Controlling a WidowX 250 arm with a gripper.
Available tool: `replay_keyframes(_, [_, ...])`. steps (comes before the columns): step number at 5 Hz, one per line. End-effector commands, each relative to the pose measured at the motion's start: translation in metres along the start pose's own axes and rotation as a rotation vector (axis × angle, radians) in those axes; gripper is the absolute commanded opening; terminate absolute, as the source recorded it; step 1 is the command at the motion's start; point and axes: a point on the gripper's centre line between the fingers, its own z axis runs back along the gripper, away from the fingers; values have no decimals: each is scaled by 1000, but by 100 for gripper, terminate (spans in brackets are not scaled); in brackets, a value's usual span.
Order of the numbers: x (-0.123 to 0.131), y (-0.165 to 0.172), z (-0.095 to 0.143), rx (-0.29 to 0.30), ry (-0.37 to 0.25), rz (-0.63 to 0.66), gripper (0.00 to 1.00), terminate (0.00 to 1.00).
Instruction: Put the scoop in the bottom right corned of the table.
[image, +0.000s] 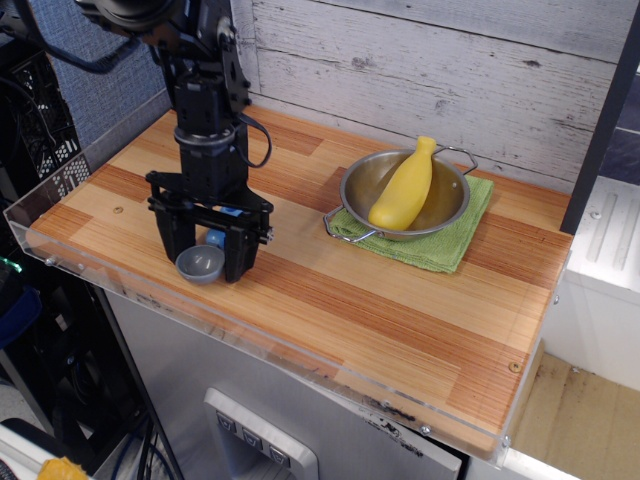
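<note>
The scoop (199, 263) lies on the wooden table (400, 310) near the front left edge. Its round dark grey bowl faces up and its light blue handle points back, mostly hidden by the gripper. My gripper (205, 255) is open and points straight down. Its two black fingers stand either side of the scoop, low over the table. Nothing is held between them.
A steel two-handled bowl (445, 205) holds a yellow squash toy (405, 186) and sits on a green cloth (455, 245) at the back right. A clear acrylic rim (250, 345) runs along the front and left edges. A white plank wall stands behind.
</note>
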Motion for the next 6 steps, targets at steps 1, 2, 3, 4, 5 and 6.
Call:
replay_keyframes(1, [2, -2, 4, -1, -8, -3, 0, 0])
replay_keyframes(2, [-2, 0, 36, -35, -94, 7, 0, 0])
replay_keyframes(3, [-13, -7, 85, -49, -242, 37, 0, 0])
replay_keyframes(4, [-23, -37, 127, -47, -278, -15, 0, 0])
replay_keyframes(5, [-27, -82, 117, -40, -242, -129, 0, 0])
replay_keyframes(6, [-30, -118, 99, -18, -209, -144, 0, 0])
